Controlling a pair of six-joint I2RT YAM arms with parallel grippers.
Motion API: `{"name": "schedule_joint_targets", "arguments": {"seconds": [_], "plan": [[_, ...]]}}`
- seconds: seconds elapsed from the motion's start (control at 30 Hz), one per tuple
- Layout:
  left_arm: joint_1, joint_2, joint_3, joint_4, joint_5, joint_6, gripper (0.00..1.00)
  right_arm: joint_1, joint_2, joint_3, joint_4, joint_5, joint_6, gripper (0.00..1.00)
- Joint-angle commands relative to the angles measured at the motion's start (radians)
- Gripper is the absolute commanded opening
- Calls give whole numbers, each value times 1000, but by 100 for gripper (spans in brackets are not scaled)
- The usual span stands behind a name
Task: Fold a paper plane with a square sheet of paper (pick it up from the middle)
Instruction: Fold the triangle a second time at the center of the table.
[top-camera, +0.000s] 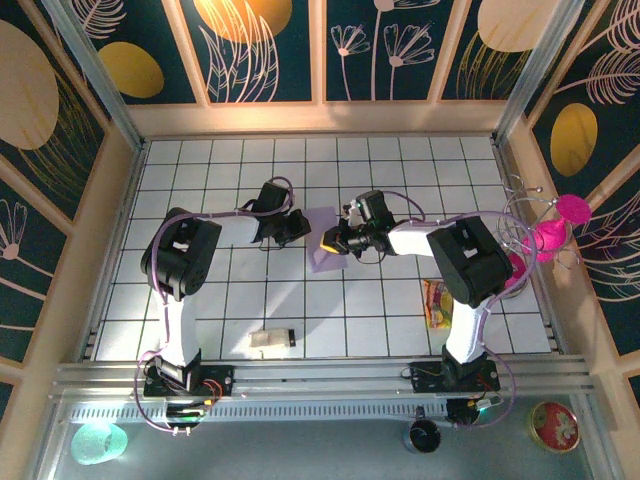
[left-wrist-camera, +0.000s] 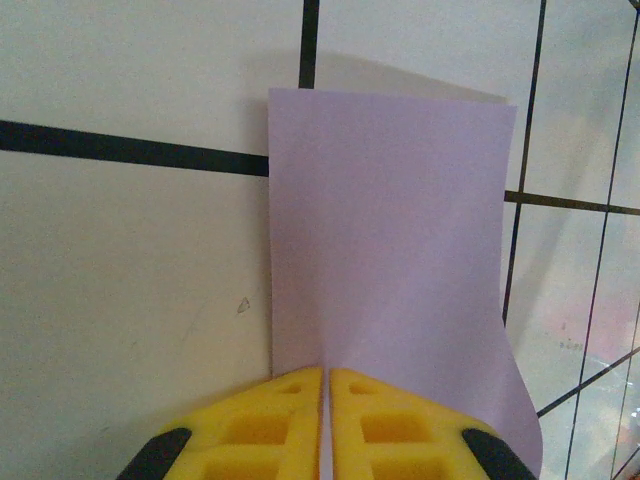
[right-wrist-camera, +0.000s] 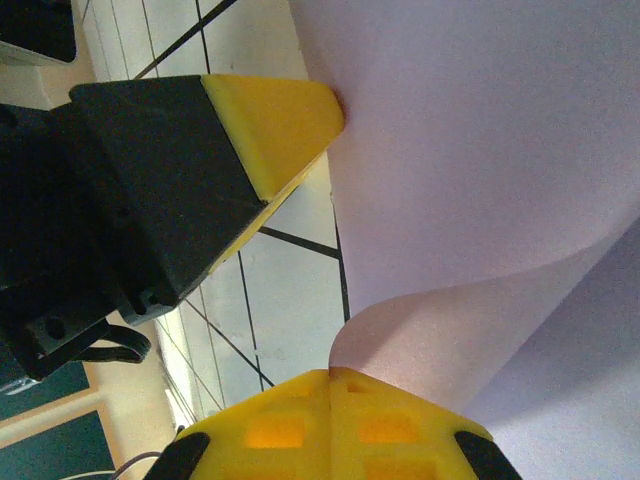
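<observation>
The square sheet of paper (top-camera: 322, 250) is pale lilac and lies mid-table between both grippers. In the left wrist view the sheet (left-wrist-camera: 390, 250) spreads flat over the grid away from my left gripper (left-wrist-camera: 326, 373), whose yellow fingers are slightly open at its near edge. My right gripper (right-wrist-camera: 332, 372) is shut on a corner of the sheet (right-wrist-camera: 480, 180), which curls up off the table toward it. The left gripper's fingers (right-wrist-camera: 275, 115) meet the sheet's opposite edge in the right wrist view. From above, the left gripper (top-camera: 301, 233) and right gripper (top-camera: 334, 242) face each other across the paper.
A small white block with a black end (top-camera: 271, 340) lies near the front edge. A red-yellow snack packet (top-camera: 436, 303) sits at the front right. A pink wire stand (top-camera: 552, 232) is at the right wall. Frame walls enclose the gridded table (top-camera: 230, 160).
</observation>
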Motion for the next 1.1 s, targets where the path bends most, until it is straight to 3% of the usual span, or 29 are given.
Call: {"name": "schedule_joint_targets", "arguments": {"seconds": [0.0,1.07], "plan": [[3,23,1,-34,-18,18,11,8,28,14,27,2,6,0],[3,26,-3,-19,-1,1,11,13,116,67,65,5,1,0]]}}
